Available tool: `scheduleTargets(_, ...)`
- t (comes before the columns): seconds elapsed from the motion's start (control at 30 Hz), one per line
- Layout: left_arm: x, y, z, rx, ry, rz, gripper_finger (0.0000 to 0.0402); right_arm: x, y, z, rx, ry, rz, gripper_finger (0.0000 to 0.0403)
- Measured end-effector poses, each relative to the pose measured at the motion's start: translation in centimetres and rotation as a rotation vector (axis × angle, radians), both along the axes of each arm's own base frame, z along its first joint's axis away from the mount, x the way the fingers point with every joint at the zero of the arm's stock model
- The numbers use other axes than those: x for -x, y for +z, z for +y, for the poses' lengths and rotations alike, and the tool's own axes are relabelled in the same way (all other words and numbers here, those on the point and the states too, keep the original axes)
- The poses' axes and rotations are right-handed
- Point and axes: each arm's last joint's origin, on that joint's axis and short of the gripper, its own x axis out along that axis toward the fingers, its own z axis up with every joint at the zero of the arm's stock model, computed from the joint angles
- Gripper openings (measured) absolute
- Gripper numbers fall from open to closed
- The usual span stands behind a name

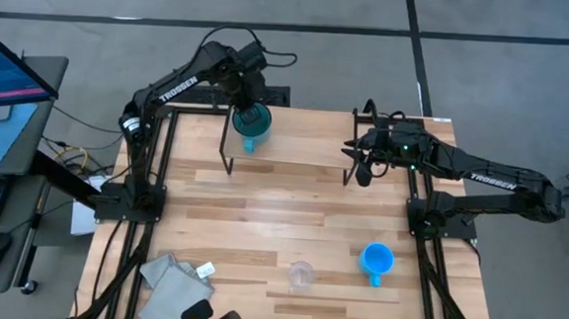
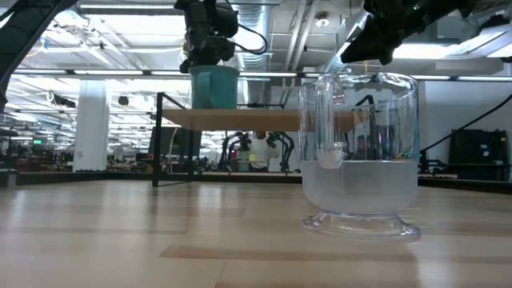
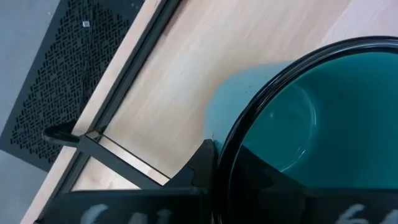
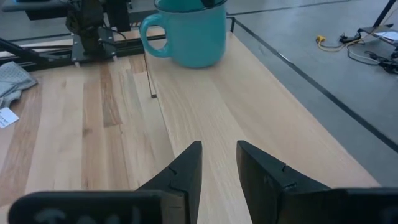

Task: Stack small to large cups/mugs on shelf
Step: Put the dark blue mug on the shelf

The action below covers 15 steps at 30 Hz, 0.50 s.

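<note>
The teal mug point(image 1: 254, 124) is upright at the left end of the shelf point(image 1: 300, 141), its handle point(image 4: 149, 34) toward the table's near side. My left gripper point(image 1: 248, 111) comes down on the mug from above and is shut on it. Its base is level with the shelf top point(image 2: 264, 119); whether it rests there I cannot tell. My right gripper point(image 4: 219, 168) hovers open over the shelf's right end with nothing between its fingers. The blue mug point(image 1: 377, 259) and the clear cup point(image 1: 301, 274) stand on the table near its front. My left gripper holds the teal mug by its dark rim point(image 3: 239, 134), with one finger point(image 3: 202, 163) outside the wall and the other inside the mug. The fingers point steeply down from above. The mug stays upright below them at the shelf's left end.
A grey folded cloth point(image 1: 170, 279) and a small white tag lie at the table's near left corner. The shelf's thin black legs point(image 1: 228, 146) stand on the tabletop. In the low view the clear cup point(image 2: 360, 156) fills the foreground.
</note>
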Motion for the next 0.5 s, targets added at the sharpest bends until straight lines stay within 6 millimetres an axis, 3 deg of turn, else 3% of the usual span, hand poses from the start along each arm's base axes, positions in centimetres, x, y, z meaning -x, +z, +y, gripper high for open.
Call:
scheduleTargets(0.23,-0.03,0.00,-0.02,0.008,0.000,-0.007,0.0047,0.03,-0.06,0.01,-0.002,0.000,0.007,0.0122)
scheduleTargets(0.5,-0.12,0.17,-0.03,-0.003,-0.009,-0.022,0.0027,0.10,-0.21,0.03,-0.005,0.001,0.024,0.0122)
